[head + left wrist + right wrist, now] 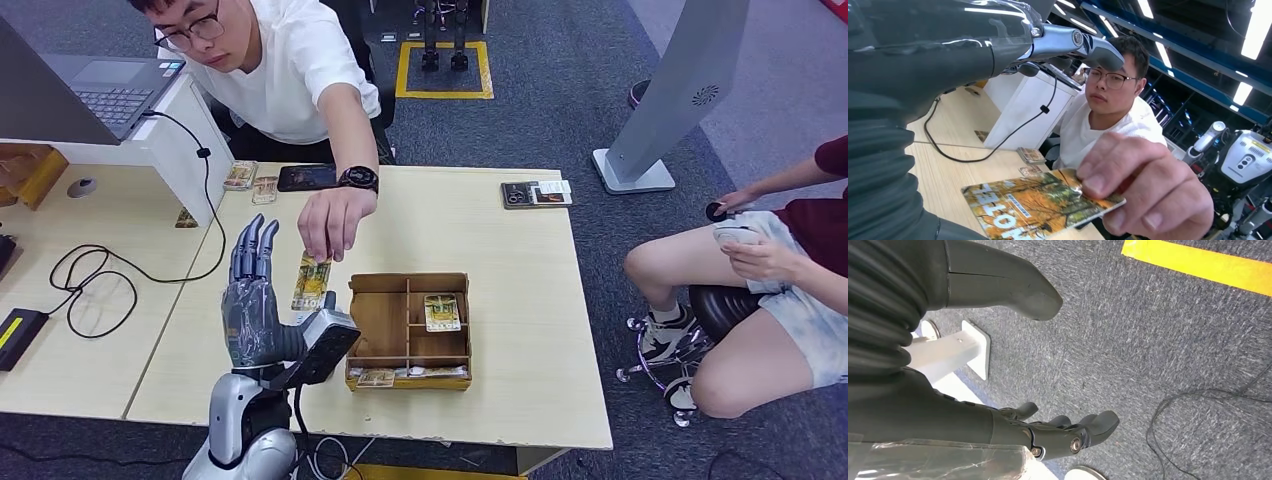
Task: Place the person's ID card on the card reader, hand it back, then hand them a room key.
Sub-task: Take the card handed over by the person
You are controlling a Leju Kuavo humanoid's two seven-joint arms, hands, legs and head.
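Pale wooden table (500, 240) across frame centre, grey carpet with a yellow floor marking at top; brown wooden compartment tray (408, 330) holding cards sits lower centre. Step looks like the room-key handover: the person's hand (335, 222) pinches an autumn-print hotel card (312, 282) just right of the robot's left hand (250, 300), fingers straight and apart, whether it touches the card is unclear. Right hand (1048, 432) hangs over the floor, holding nothing, fingers loosely curled; next: close the left hand on the card.

Light wooden table (500, 240) with compartmented wooden box (409, 330), phone (306, 178), scattered cards (252, 182).
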